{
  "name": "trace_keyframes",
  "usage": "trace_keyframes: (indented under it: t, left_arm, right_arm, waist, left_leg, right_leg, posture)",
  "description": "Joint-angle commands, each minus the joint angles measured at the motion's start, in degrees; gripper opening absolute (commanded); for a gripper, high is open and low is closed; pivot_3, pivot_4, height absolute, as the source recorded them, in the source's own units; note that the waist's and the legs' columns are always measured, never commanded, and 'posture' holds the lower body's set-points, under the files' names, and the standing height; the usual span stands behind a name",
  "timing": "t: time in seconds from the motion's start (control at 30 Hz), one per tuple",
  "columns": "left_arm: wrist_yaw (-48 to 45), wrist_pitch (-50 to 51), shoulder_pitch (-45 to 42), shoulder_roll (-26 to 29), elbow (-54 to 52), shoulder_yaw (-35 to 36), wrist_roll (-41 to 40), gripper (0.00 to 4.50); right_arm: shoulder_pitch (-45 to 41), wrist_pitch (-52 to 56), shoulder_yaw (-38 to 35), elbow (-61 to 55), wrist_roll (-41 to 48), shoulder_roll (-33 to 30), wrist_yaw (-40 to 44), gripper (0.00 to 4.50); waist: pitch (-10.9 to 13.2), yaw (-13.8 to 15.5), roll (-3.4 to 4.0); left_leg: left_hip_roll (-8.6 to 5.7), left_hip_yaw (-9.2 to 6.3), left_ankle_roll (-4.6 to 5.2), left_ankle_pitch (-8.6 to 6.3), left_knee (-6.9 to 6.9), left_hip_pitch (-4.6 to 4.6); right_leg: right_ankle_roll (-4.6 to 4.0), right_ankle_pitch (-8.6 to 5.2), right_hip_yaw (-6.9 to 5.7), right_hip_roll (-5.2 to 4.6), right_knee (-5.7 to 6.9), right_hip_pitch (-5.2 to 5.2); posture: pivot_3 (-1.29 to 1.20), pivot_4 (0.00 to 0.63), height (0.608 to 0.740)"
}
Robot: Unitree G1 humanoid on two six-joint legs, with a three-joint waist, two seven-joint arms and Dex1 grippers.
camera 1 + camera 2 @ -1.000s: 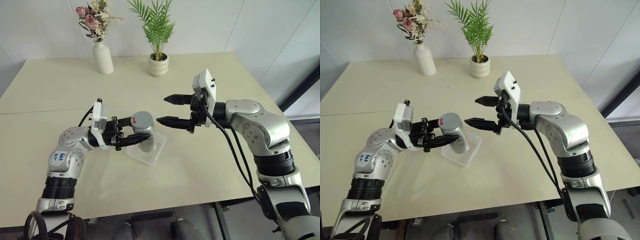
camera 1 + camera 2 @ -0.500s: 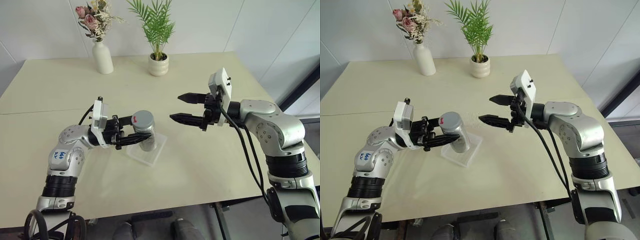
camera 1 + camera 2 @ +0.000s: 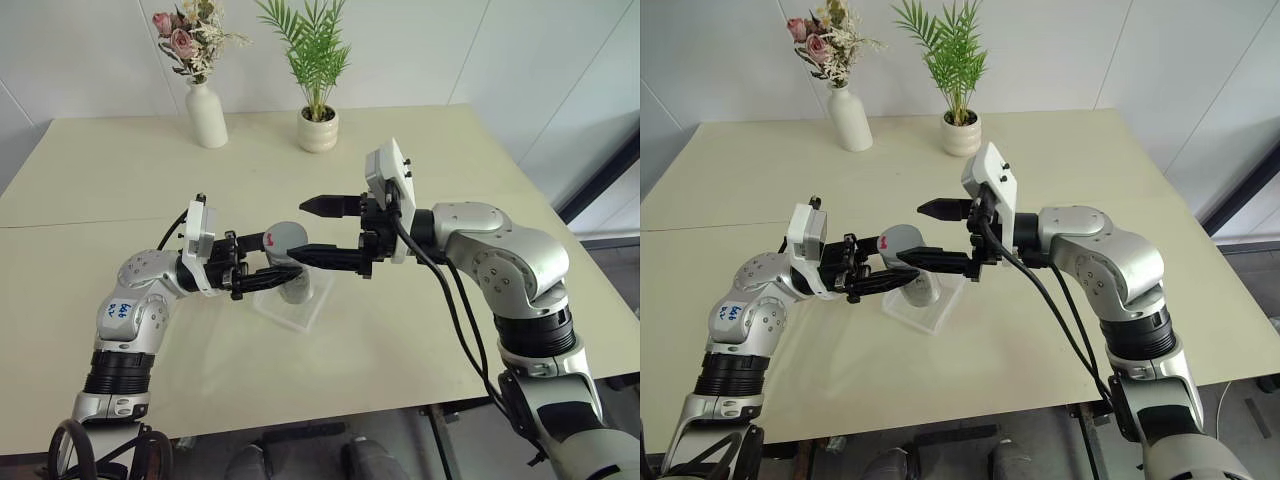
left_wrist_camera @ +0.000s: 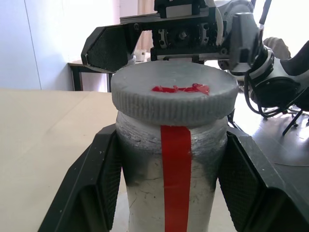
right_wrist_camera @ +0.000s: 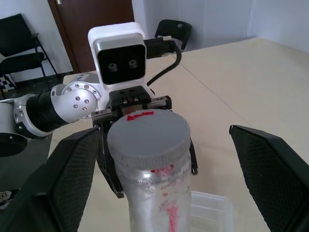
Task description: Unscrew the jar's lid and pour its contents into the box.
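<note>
My left gripper is shut on the clear jar with the red stripe and holds it upright just above the box, a clear tray on the table. The grey lid sits on the jar and carries a red mark. From the right, my right gripper reaches in level and is open. Its fingers stand wide on either side of the lid and are apart from it. I cannot make out the contents inside the jar.
A white vase with flowers and a white plant pot stand at the back of the beige table. The table's front edge runs just below both arms.
My right gripper pulled back to the right, then swung left, and its open fingers now flank the lid. The left gripper and the jar have stayed in place.
</note>
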Motion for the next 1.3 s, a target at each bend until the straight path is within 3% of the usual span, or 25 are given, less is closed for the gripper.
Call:
trace_keyframes:
  t: [0.03,0.97,1.07,1.17,1.3]
  left_arm:
    - [0.04,-0.20,-0.04,0.63,-1.96,0.41,-0.11,2.45]
    - [0.23,0.00,0.56,0.43,-2.54,0.38,-0.37,2.45]
    - [0.22,-0.03,0.53,0.38,-2.50,0.34,-0.36,2.45]
    - [0.20,-0.03,0.43,0.34,-2.41,0.27,-0.36,2.45]
    - [0.31,0.00,0.36,0.29,-2.40,0.24,-0.38,2.45]
  right_arm:
    - [-2.03,-0.74,0.55,-0.63,-0.08,0.47,0.18,4.48]
    - [-3.56,-1.09,3.80,1.30,-4.08,3.52,-0.13,4.48]
    - [-3.49,-1.09,3.75,1.20,-3.95,3.60,0.01,3.96]
    - [-3.61,-1.27,3.67,1.48,-4.10,3.71,-0.06,3.02]
    - [-3.79,-1.41,3.49,1.83,-4.16,3.76,0.18,3.02]
  waist:
    - [0.00,-0.01,0.00]
    - [0.00,-0.03,0.00]
    - [0.00,-0.04,0.00]
    - [0.00,-0.05,0.00]
    - [0.00,-0.03,0.00]
  left_leg:
    - [0.00,0.00,0.00,0.00,0.00,0.00]
    - [0.00,0.01,0.00,0.00,0.01,-0.01]
    - [0.00,0.01,0.00,0.00,0.01,-0.01]
    - [0.00,0.01,0.00,0.00,0.01,-0.01]
    - [0.00,0.01,0.00,0.00,0.01,-0.01]
  right_leg:
    - [0.00,0.00,0.00,0.00,0.00,0.00]
    - [0.00,0.00,0.00,0.00,0.01,-0.02]
    - [0.00,0.00,0.00,0.00,0.02,-0.02]
    - [0.00,0.00,0.00,0.00,0.01,-0.02]
    - [0.00,0.00,0.00,0.00,0.01,-0.02]
  posture:
    - [0.00,0.150,0.740]
    - [0.00,0.150,0.740]
    - [0.00,0.150,0.740]
    - [0.00,0.150,0.740]
    - [0.00,0.150,0.740]
